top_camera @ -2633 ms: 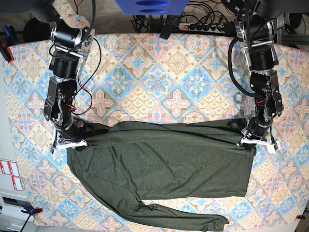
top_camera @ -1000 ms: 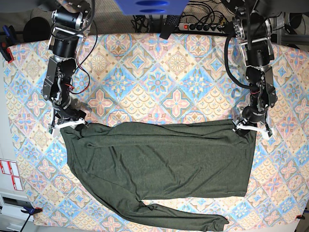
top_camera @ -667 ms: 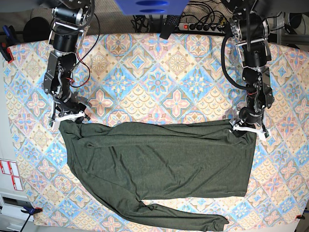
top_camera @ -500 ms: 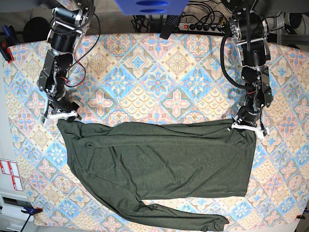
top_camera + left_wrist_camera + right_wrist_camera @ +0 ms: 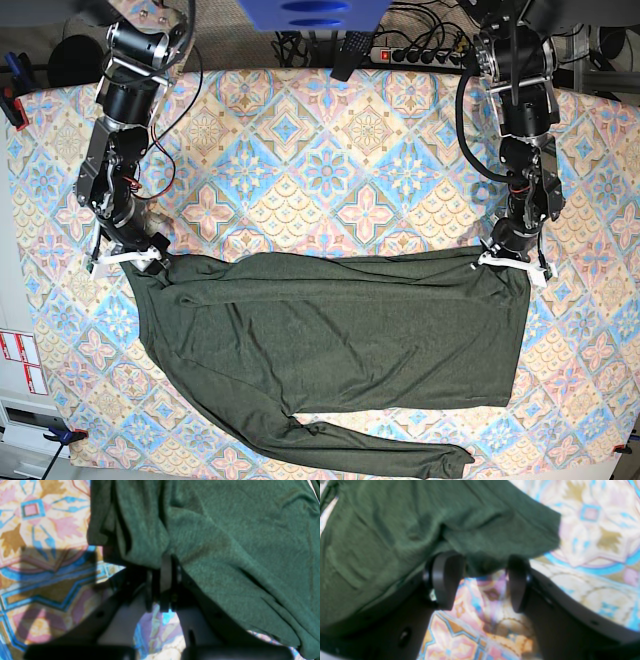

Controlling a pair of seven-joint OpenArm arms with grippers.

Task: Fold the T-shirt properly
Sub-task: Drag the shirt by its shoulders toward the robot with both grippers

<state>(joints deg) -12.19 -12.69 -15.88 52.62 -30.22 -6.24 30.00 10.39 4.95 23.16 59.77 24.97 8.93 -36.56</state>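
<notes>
The dark olive-green T-shirt (image 5: 330,335) lies spread flat across the near half of the table. One long sleeve (image 5: 380,448) trails along its near edge. My left gripper (image 5: 510,262) sits at the shirt's far right corner. In the left wrist view it (image 5: 165,565) is shut on a pinch of the fabric (image 5: 225,530). My right gripper (image 5: 125,260) is at the shirt's far left corner. In the right wrist view it (image 5: 480,566) is open, its fingers (image 5: 445,580) apart with the shirt's edge (image 5: 475,530) draped over the tips.
The patterned tablecloth (image 5: 330,160) covers the table; its far half holds only the two arms. A power strip (image 5: 420,55) and cables lie beyond the far edge. White labels (image 5: 20,360) are at the left edge and a clamp (image 5: 60,435) at the near left corner.
Both grippers moved toward the far side and the right one outward, drawing the shirt's far edge straighter and flatter. In the last half second the right gripper shifted slightly nearer.
</notes>
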